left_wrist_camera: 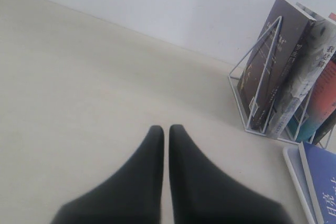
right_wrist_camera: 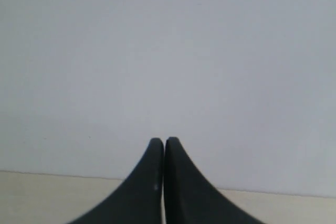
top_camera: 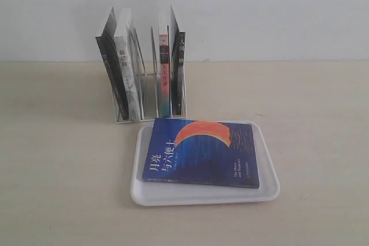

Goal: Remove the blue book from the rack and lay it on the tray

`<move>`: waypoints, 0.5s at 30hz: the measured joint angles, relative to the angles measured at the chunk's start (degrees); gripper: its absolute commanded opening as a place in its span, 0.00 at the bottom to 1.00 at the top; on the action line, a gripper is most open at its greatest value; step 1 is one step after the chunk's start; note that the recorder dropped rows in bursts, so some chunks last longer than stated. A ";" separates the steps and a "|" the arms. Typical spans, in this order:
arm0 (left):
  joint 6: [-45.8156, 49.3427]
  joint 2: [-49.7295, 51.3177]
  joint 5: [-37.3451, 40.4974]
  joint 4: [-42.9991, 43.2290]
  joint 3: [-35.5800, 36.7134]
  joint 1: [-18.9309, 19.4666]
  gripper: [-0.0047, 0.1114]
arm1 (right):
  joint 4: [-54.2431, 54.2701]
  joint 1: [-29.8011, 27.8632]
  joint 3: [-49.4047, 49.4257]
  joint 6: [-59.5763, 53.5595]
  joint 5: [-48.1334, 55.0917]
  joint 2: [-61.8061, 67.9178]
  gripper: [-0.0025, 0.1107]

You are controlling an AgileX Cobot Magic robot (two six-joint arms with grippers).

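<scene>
**Both grippers clenched and empty; blue book lies on the tray**

The left gripper (left_wrist_camera: 165,129) has its two dark fingers pressed together with only a hairline seam between them and nothing held. It hovers above bare pale table (left_wrist_camera: 79,87), with open tabletop all around the fingertips. The right gripper (right_wrist_camera: 164,141) is clenched the same way, tips meeting and empty. Behind it is only a plain white wall (right_wrist_camera: 168,51) and a thin strip of table edge.

Beyond the left gripper, off to one side and well apart from it, the rack (top_camera: 148,114) stands upright against the wall. It is a small white wire frame with narrow slots. Four books stand in it, in two pairs with empty slots between them. In the exterior view the left pair leans to the left: a dark book (top_camera: 112,73) and a grey-white book (top_camera: 128,70) beside it. The right pair stands nearly straight: a pink-and-teal book (top_camera: 164,79) and a black book (top_camera: 180,70) touching it.

Just in front of the rack, the tray (top_camera: 202,198) rests flat on the table, white with rounded corners and a low rim. The blue book (top_camera: 202,154) lies flat in it, cover up, showing an orange crescent and white Chinese lettering. The book sits slightly askew. Its far left corner reaches over the tray's far rim, close to the foot of the rack. A strip of bare tray shows along the near and right sides.
</scene>
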 measured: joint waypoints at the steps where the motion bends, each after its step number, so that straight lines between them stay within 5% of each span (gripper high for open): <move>1: 0.00 0.00 0.00 0.00 0.00 0.00 0.08 | 0.59 -1.67 1.26 0.59 -1.39 -1.74 0.02; 10: 0.00 0.00 0.00 0.00 0.00 0.00 0.08 | 4.81 -23.23 16.29 9.70 -23.24 -13.58 0.02; 15: 0.00 0.00 0.00 0.00 0.00 0.00 0.08 | 5.38 -29.78 22.36 11.19 -32.43 -16.75 0.02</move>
